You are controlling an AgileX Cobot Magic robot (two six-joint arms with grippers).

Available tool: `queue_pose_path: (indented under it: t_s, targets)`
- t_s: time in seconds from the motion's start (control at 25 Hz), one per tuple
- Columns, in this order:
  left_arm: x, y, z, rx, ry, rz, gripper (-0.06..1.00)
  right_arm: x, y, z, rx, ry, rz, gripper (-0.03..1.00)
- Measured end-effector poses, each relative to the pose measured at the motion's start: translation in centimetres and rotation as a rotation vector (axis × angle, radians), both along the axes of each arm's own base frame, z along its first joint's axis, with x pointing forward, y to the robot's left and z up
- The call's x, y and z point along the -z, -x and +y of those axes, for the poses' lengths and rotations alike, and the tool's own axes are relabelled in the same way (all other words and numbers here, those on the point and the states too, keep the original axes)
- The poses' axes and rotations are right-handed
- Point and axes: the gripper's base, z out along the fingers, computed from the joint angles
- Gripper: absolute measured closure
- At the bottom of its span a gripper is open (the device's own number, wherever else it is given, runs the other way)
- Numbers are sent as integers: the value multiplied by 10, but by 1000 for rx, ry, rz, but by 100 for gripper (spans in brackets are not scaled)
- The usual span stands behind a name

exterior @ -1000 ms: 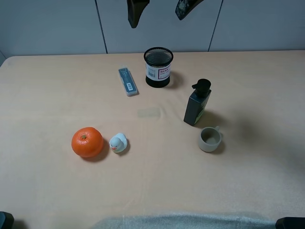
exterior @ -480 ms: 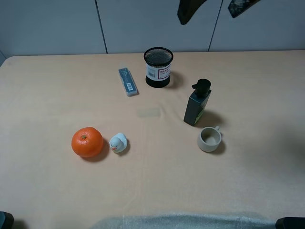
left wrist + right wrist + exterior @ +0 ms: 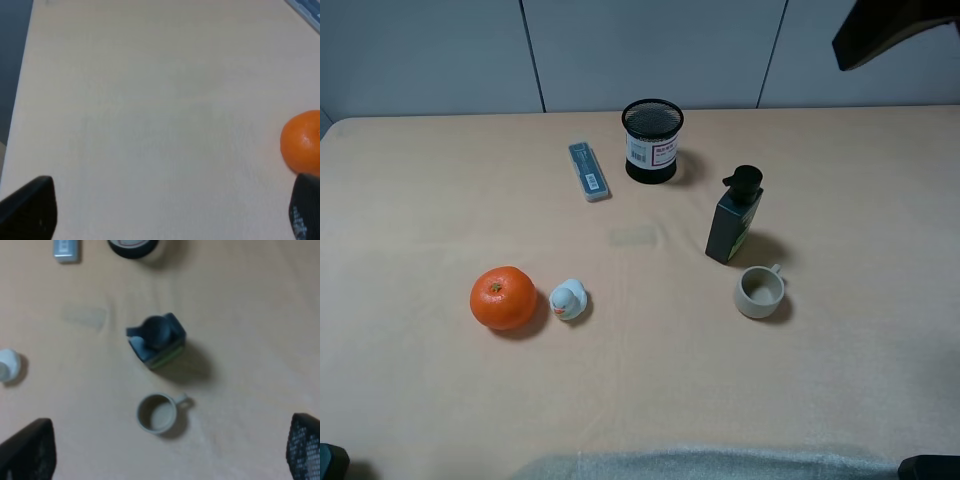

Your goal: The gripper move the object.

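Right wrist view: right gripper (image 3: 170, 452) jaws are spread wide and empty above the cup (image 3: 157, 413), while the grey-blue case (image 3: 588, 170) is seen whole only from the high camera.

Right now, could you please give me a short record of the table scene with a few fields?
object: grey-blue case, flat on the table, left of the mesh cup, apart from it
other items: orange, toy duck, pump bottle, small mug
left end effector: open, empty, above bare table beside the orange
right end effector: open, empty, above the mug
contact with case: none
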Motion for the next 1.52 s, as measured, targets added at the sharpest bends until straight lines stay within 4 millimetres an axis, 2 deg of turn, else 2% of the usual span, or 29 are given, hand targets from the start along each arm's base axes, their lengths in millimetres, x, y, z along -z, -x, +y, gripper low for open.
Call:
queue_pose_path:
  t_s: [0.56,0.84,1.0,1.2,1.52]
  targets:
    - [0,0,0,0,0,0,3,9,93,-67,15,-93,-166,28]
    - [0,0,0,0,0,0,3,26,125,-88,16,-135,-226,28]
    - [0,0,0,0,0,0,3,44,135,-96,20,-130,-229,28]
    - [0,0,0,0,0,0,3,77,147,-107,71,-70,-249,28]
    - [0,0,0,0,0,0,3,111,173,-117,226,-110,-516,28]
